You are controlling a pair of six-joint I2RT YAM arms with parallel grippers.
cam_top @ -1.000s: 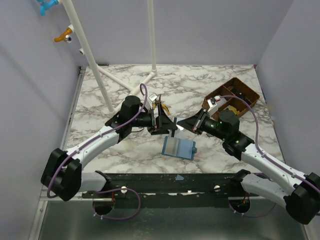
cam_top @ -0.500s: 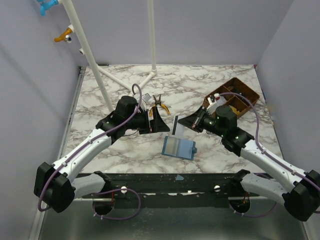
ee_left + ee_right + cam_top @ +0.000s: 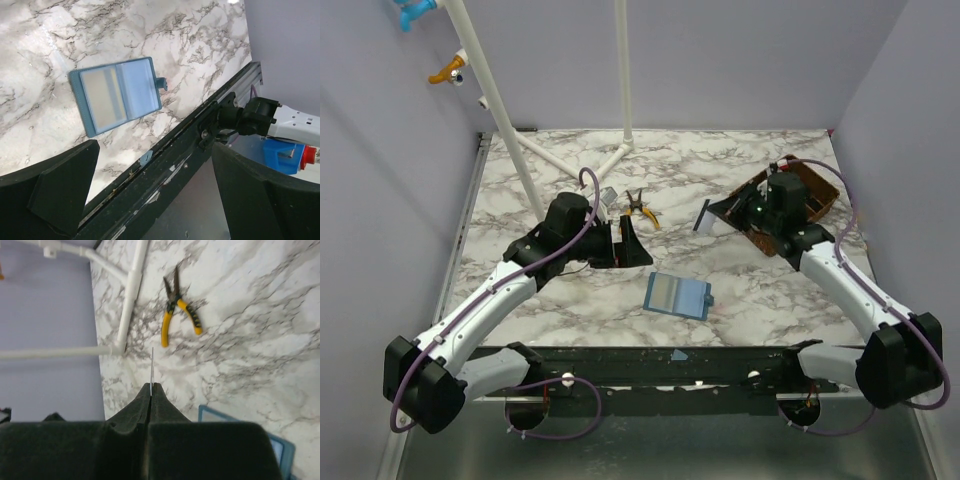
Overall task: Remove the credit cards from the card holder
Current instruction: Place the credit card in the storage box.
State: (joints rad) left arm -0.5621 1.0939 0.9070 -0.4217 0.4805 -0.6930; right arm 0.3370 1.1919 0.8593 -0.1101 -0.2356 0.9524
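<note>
— What lies nearest to us?

— Along the bottom of the top view we see the black rail (image 3: 670, 362) at the edge of the bench (image 3: 570, 300). Just past it the card holder (image 3: 677, 295) lies open and flat on the marble, a little below the middle of the frame. Neither arm touches it.

— Do we see it better from the left wrist?

— Yes, it sits in the upper left of that view. One half shows a tan panel, the other is pale blue, and a small tab juts from its right edge. We cannot tell whether a card sits inside.

— And the left pincer (image 3: 630, 240)?

— It hangs up and to the left of the holder. It is released, its fingers (image 3: 60, 190) spread wide with nothing between them.

— Farther back?

— Right of centre, the right pincer (image 3: 712, 214) is clenched on a card (image 3: 702, 217). In its own view we see that card edge-on, a thin pale line standing out from the pressed-together fingers (image 3: 130, 412).

— Beyond that?

— The yellow-handled pliers (image 3: 641, 207) lie on the marble between the two arms. The brown tray (image 3: 817, 190) sits at the right, partly behind the right arm. The white pipe frame (image 3: 535, 160) rises at the upper left.
</note>
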